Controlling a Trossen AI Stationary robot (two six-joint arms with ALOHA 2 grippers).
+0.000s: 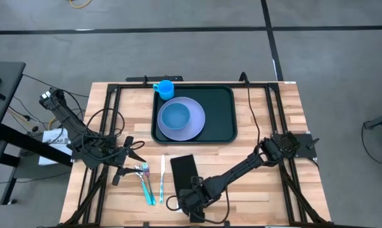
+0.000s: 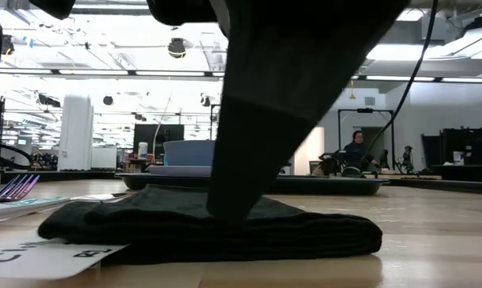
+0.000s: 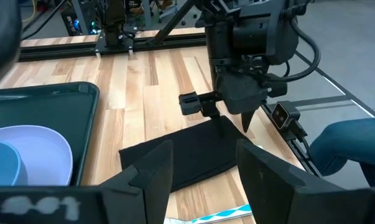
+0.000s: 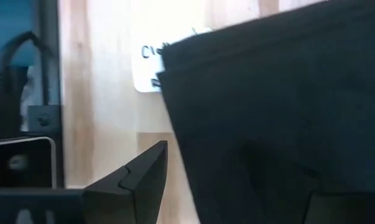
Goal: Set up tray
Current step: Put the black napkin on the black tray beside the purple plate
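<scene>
Your right gripper [image 1: 192, 192] hangs spread over the near end of the black napkin [image 1: 184, 168], which runs lengthwise away toward the tray [image 1: 223, 109] beyond it. Your left gripper [image 1: 128, 163] waits spread, farther off.

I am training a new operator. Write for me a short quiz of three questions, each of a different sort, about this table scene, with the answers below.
1. True or false: the purple plate with the blue bowl lies inside the green tray.
2. Which item is the right gripper directly over?
A. the blue cup
B. the black napkin
C. the cutlery
3. Fill in: the left gripper hovers beside the cutlery, on the tray's ______ side.

Key
1. True.
2. B. Its fingers stand open at the napkin's near end.
3. Outer: napkin and cutlery both lie on the bare wooden table, not in the tray.
</scene>
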